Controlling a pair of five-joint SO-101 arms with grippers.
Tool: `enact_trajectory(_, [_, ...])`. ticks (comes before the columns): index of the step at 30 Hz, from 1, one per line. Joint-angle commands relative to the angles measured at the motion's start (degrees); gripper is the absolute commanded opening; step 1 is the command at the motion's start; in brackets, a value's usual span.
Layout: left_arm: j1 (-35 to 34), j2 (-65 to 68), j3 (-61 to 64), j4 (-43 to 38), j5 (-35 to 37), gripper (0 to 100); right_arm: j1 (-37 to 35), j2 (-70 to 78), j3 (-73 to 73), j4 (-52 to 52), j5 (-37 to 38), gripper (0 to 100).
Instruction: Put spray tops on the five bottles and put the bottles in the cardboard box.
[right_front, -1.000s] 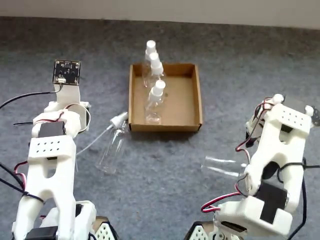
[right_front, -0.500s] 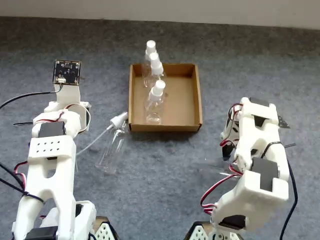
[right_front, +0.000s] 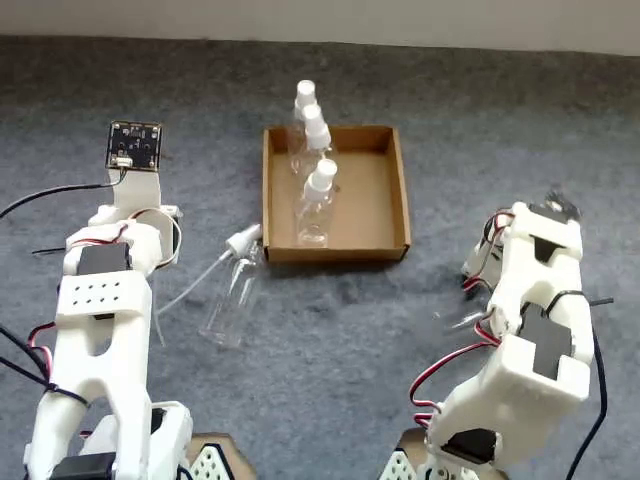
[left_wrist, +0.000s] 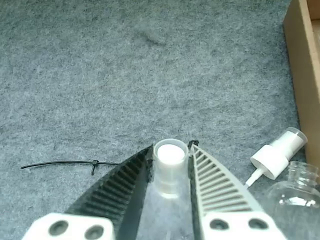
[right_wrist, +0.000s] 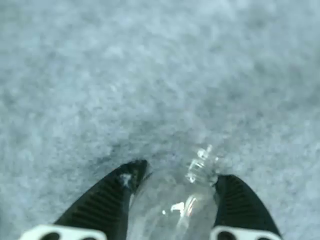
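A: Three capped clear plastic bottles (right_front: 318, 195) are standing in the brown cardboard box (right_front: 402, 190). Arms?

B: Right gripper (right_wrist: 179, 175): jaws are clamping another clear bottle (right_wrist: 172, 205) over the grey worktop (right_front: 500, 120). Left gripper (left_wrist: 171, 147): jaws are pinching a white spray top (left_wrist: 170, 160). Likely capping bottle four; the next move is calling for lining top over neck.

Cardboard box (right_front: 337, 253) sits on the tabletop (right_front: 330, 340). Three capped bottles (right_front: 313, 145) stand in a row inside along the box's left wall. One uncapped bottle (right_front: 230, 300) lies off the box's front-left corner, with a loose spray top (right_front: 242, 240) between it and that corner.
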Motion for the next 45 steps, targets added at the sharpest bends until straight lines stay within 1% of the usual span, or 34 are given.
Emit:
enact_trajectory(1, [0.92, -0.66, -0.40, 0.88, 0.53, 10, -0.40, -0.22, -7.60, -6.37, 20.04, 15.9])
enact_trajectory(4, [0.92, -0.66, -0.40, 0.88, 0.53, 10, -1.71, -0.13, -9.63, -3.38, 31.74, 15.9])
enact_trajectory(6, [0.92, -0.66, -0.40, 0.88, 0.53, 10, -2.24, -0.40, -10.95, -0.92, 37.89, 15.9])
enact_trajectory(10, [0.92, -0.66, -0.40, 0.88, 0.53, 10, -3.21, -0.40, -14.81, 7.34, 38.42, 15.9])
enact_trajectory(14, [0.92, -0.66, -0.48, 0.79, 0.53, 10, -3.38, -0.57, -17.10, 11.91, 38.51, 15.9])
enact_trajectory(17, [0.92, -0.66, -0.40, 0.88, 0.53, 10, -3.91, -2.42, -21.14, 11.38, 38.42, 15.9])
enact_trajectory(21, [0.92, -0.66, -0.40, 0.97, 0.53, 10, -5.58, -2.77, -25.01, 6.90, 38.95, 15.9])
enact_trajectory(24, [0.92, -0.75, -0.75, 2.11, 0.53, 10, -7.34, -1.54, -26.42, 6.29, 42.29, 15.9])
enact_trajectory(29, [1.01, -0.75, -1.63, 3.08, 0.53, 10, -9.63, -0.84, -26.59, 6.29, 43.08, 15.9])
enact_trajectory(30, [1.01, -0.75, -1.71, 3.34, 0.53, 10, -9.98, -0.75, -26.59, 5.76, 44.66, 15.9])
enact_trajectory(34, [1.01, -0.75, -1.63, 3.69, 0.53, 10, -10.42, -0.75, -26.33, 3.56, 57.23, 15.9])
enact_trajectory(35, [1.01, -0.75, -1.63, 3.69, 0.53, 10, -10.33, -0.75, -26.33, 3.47, 58.37, 15.9])
enact_trajectory(36, [1.01, -0.75, -1.54, 3.69, 0.53, 10, -9.98, -0.92, -26.24, 3.65, 57.23, 15.9])
enact_trajectory(37, [1.01, -0.75, -1.54, 3.69, 0.53, 10, -9.71, -1.10, -26.15, 4.70, 54.33, 15.9])
enact_trajectory(40, [1.01, -0.75, -1.54, 3.52, 0.53, 10, -7.34, -1.45, -26.59, 14.73, 41.85, 15.9])
enact_trajectory(41, [1.01, -0.75, -1.54, 3.52, 0.53, 10, -6.46, -1.98, -26.59, 17.45, 39.21, 15.9])
enact_trajectory(42, [1.01, -0.75, -1.54, 3.52, 0.53, 10, -5.32, -2.95, -26.15, 18.42, 38.42, 15.1])
enact_trajectory(43, [1.01, -0.75, -1.54, 3.60, 0.53, 10, -4.44, -3.65, -25.98, 17.19, 37.98, 13.5])
enact_trajectory(45, [1.01, -0.75, -1.45, 3.60, 0.53, 10, -2.68, -4.00, -22.02, 11.30, 36.57, 9.3])
